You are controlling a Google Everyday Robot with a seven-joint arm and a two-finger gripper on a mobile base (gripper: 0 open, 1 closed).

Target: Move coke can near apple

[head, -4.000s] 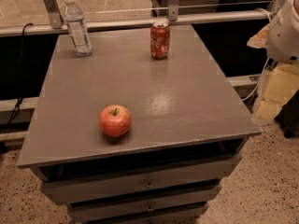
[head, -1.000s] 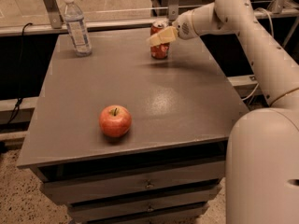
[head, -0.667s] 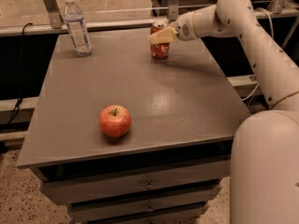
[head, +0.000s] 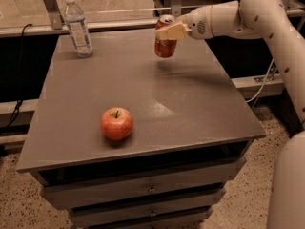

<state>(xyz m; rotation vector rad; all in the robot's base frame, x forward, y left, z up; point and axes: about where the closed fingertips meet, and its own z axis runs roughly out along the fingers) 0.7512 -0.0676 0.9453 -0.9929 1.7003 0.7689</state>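
The end effector (head: 167, 30) sits over the far edge of the table (head: 190, 109), a little right of that edge's middle, and it pinches the coke can (head: 165, 49) near the can's top. One pale finger (head: 170, 31) lies across the front of the can just under the silver rim; the other finger is hidden behind the can. The can stands upright, red side with white lettering facing the camera. Whether its base touches the table surface or hangs just above it cannot be told.

The white arm (head: 224, 18) reaches in from the right side, passes above the far right corner of the table, and casts a dark shadow on the surface below it.

The apple (head: 116, 123) rests near the near edge, left of that edge's middle, stem up, well apart from the can. A clear water bottle (head: 77, 27) with a white cap stands upright at the far left corner, also well apart from the can.

Below the table's near edge, the fronts of drawers (head: 150, 188) show, each with a small knob.
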